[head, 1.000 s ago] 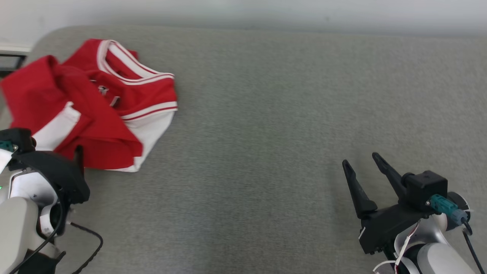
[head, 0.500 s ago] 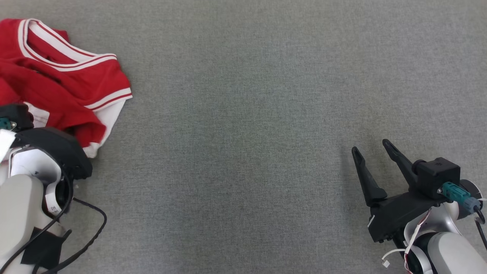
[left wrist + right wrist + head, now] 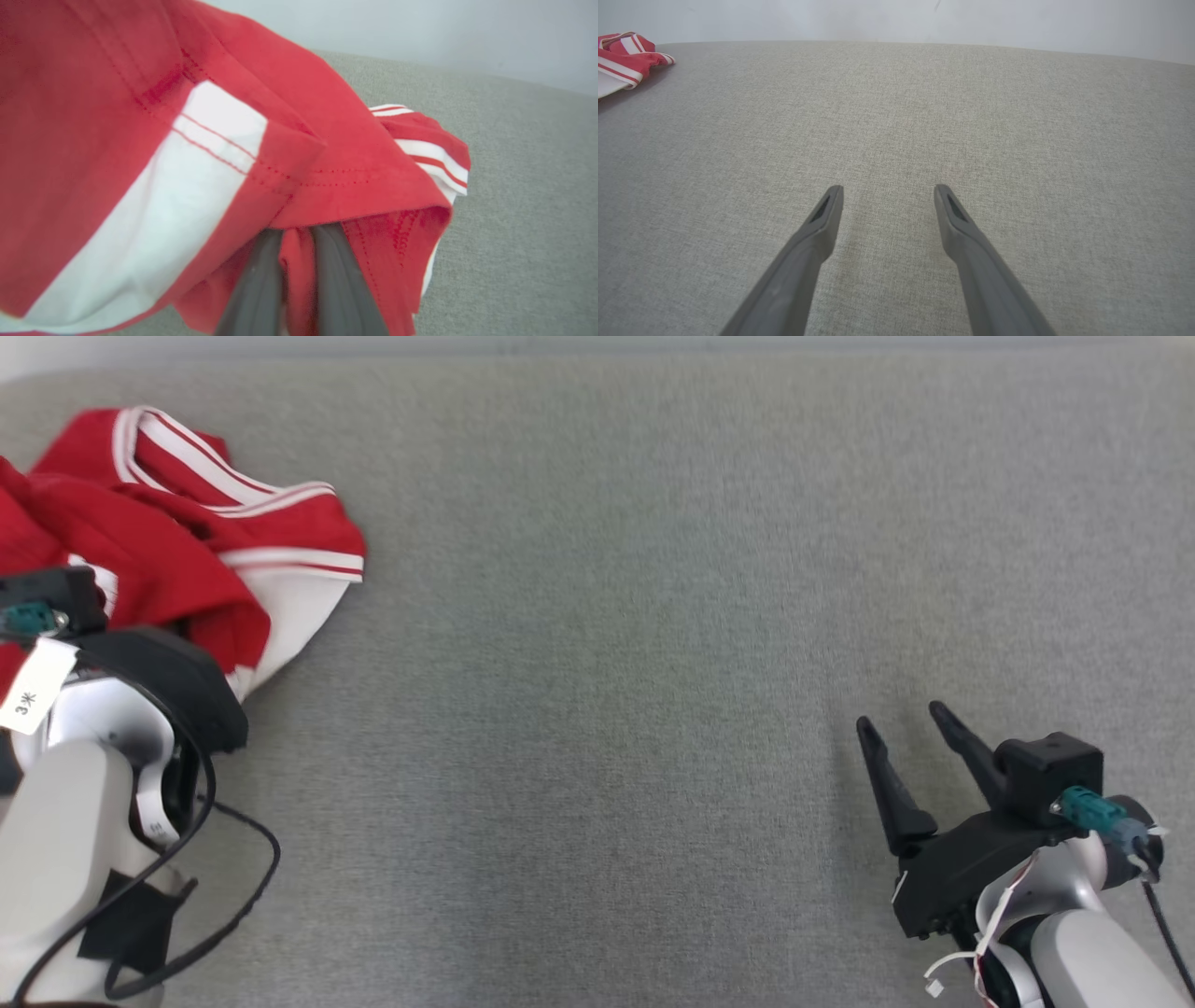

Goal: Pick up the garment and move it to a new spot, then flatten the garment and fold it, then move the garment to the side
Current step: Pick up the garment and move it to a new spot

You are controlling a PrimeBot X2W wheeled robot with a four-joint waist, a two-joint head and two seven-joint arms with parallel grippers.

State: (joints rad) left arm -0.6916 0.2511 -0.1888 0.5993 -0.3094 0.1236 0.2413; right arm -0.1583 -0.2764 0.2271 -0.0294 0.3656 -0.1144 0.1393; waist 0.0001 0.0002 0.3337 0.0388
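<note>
While the left hand [image 3: 296, 261] clamps a red fold, the crumpled garment [image 3: 187, 569] shows white stripes; right hand [image 3: 900, 716] open.

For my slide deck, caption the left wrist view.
Left gripper pinching a fold of the red-and-white garment over the grey surface.

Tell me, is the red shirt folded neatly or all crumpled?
Crumpled: the red shirt lies bunched in messy overlapping layers, not flat.

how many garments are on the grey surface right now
1: a red and white garment, crumpled at the far left of the grey surface, one fold clamped in the jaws of the left gripper. Its bunched folds could hide something smaller.
</note>
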